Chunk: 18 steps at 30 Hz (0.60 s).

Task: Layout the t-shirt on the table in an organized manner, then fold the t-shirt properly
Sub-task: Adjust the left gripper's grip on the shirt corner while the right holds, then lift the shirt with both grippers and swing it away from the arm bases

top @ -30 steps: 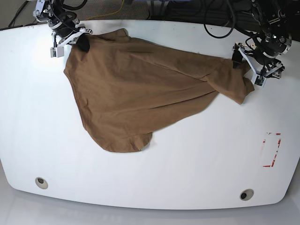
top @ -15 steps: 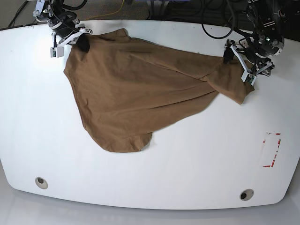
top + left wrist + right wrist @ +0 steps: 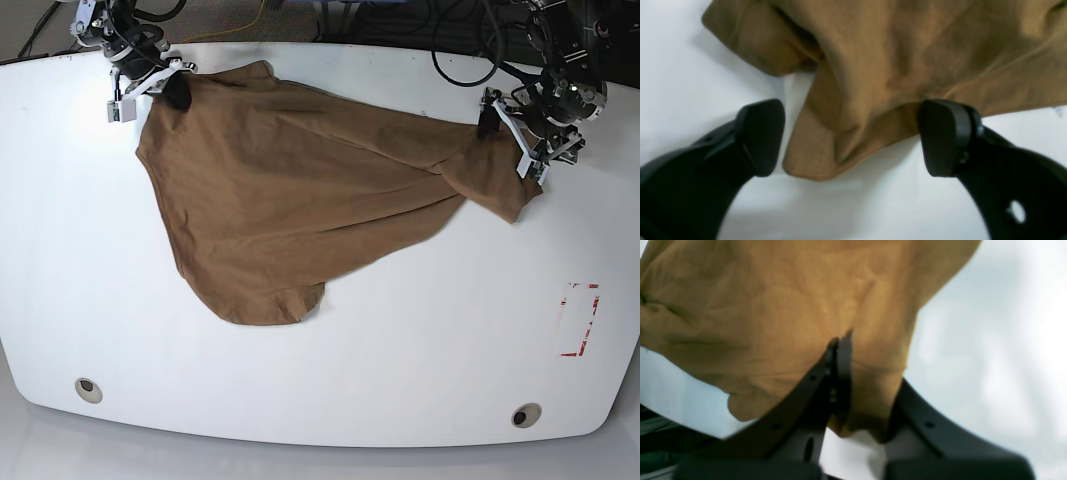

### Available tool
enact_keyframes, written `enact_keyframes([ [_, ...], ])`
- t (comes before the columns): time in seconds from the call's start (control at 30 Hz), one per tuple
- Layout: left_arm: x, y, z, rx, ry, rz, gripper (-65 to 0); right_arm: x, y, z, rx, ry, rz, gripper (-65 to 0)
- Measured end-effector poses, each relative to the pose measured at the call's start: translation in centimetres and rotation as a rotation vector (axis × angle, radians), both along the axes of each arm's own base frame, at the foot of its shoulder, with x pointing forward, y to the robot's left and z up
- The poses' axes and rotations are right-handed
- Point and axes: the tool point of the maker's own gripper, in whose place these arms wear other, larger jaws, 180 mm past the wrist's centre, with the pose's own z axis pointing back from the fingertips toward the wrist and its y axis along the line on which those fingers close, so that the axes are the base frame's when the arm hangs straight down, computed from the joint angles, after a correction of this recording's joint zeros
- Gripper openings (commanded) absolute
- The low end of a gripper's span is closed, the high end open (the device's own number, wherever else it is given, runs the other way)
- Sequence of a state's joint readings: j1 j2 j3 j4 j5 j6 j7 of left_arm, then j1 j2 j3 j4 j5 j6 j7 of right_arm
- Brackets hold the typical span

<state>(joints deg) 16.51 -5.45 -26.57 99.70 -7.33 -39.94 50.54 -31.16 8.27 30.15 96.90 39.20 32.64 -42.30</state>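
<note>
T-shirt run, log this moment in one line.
right gripper: shut on t-shirt | left gripper: open around sleeve edge | t-shirt: unfolded, wrinkled

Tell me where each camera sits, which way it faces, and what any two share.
Base: overhead, looking down on the table and spread t-shirt; both arms show at the far corners.
Left wrist: behind the left gripper, facing a bunched shirt edge; jaws apart, straddling the cloth.
Right wrist: behind the right gripper, facing cloth pinched between shut jaws.
Shared: the t-shirt appears in all three; base also shows the left gripper and right gripper.
</note>
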Motion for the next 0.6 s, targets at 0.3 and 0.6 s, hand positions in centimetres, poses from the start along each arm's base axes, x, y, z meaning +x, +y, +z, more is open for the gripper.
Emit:
enact_keyframes([
  [0.3,-0.01,-0.16,-0.05,-0.002,0.001,-0.006,-50.6,0.00,0.00,0.00,0.000,0.000,0.000,-62.9],
  [0.6,-0.02,-0.17,-0.05,-0.001,0.002,-0.007,-62.5,-0.03,0.01,-0.02,0.000,0.002,0.001,-62.9],
])
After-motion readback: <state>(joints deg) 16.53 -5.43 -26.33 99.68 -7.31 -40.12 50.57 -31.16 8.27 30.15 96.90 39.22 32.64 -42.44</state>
